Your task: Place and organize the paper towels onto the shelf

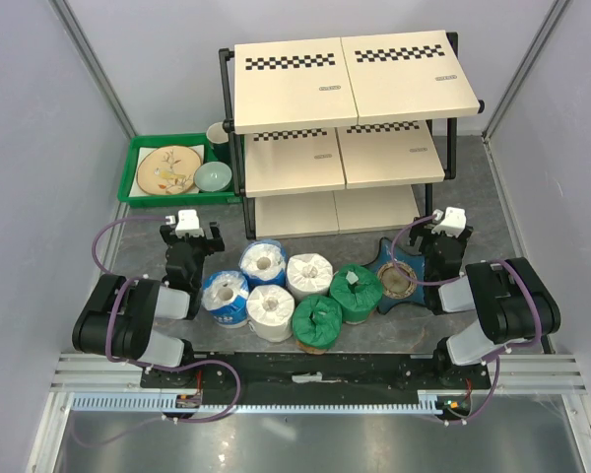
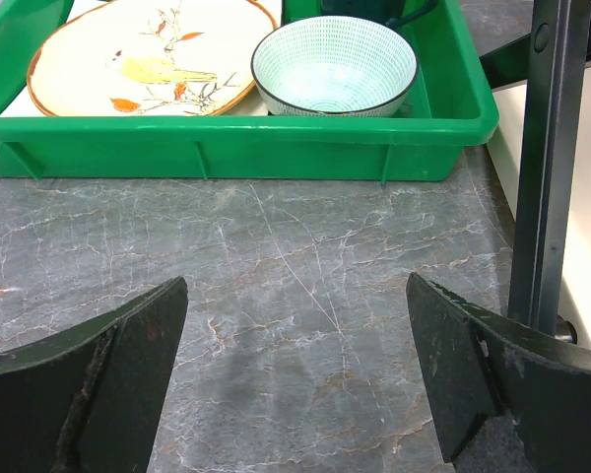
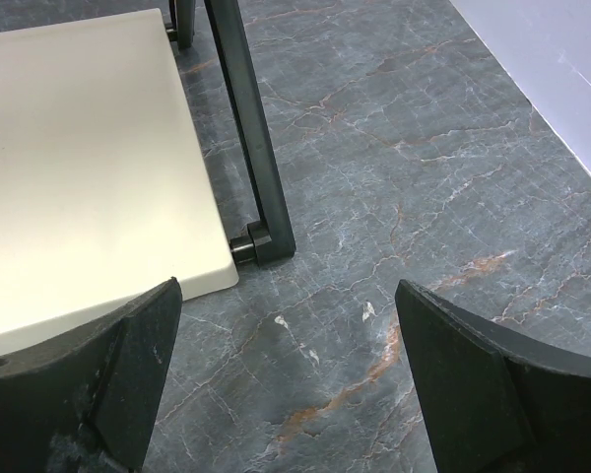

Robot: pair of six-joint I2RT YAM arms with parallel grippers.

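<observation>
**Six Rolls Waited Below a Bare Shelf as Both Arms Stood Open**

Nearest the arms' bases, the paper towels [image 1: 288, 292] stood on end in a tight cluster on the table [image 1: 492, 217], touching one another. The two blue-and-white rolls sat at 9 o'clock of the group, the two white ones in the middle and the two green ones at 4 o'clock, beside a blue star-shaped dish [image 1: 399, 281].

The rolls looked light, soft and easily crushed, and their wrap was probably slick. The surest hold seemed to be one finger down the hollow core and the other outside the wall, or else a gentle squeeze across the body.

The left gripper [image 1: 190, 235] hung at 9 o'clock of the cluster and the right gripper [image 1: 443, 229] at 3 o'clock beyond the dish. Both pointed away from the bases, low over the marbled surface. Each had its jaws spread wide and carried nothing.

Farther off, at 12 o'clock, the shelf [image 1: 345, 148] stood with all three boards bare. A green tray [image 1: 138, 192] of dishes sat at its 9 o'clock.
</observation>
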